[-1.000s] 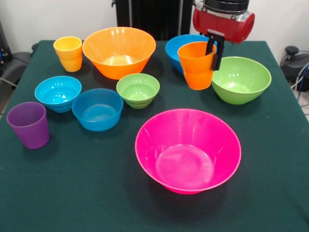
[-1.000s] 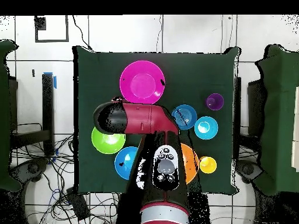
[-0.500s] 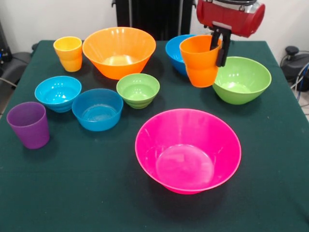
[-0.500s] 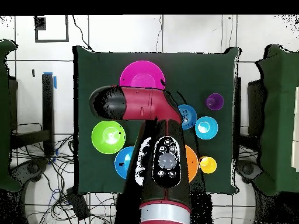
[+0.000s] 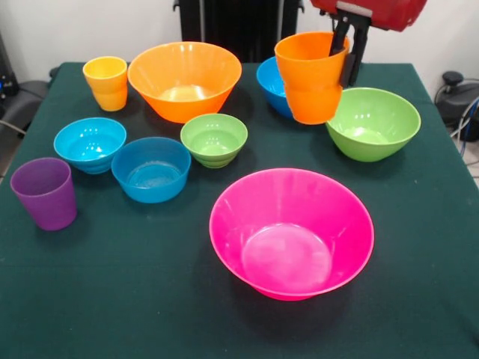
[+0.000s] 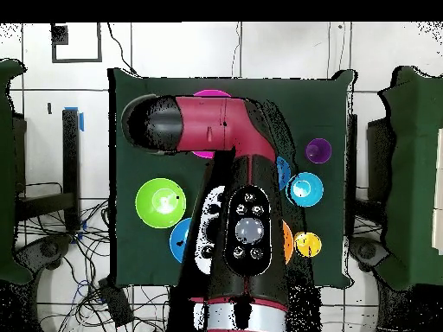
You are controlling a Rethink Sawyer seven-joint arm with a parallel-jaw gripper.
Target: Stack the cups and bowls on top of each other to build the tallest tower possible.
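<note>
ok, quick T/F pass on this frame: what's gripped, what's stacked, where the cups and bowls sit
1. The gripper holds the orange cup by its rim, lifted off the table. True.
2. The large pink bowl has a cup in it. False: it is empty.
3. The purple cup stands on the table, apart from the others. True.
4. The yellow cup sits inside the large orange bowl. False: it stands beside that bowl on the cloth.
5. Some bowls are already stacked. False: every bowl in the front view sits singly.
</note>
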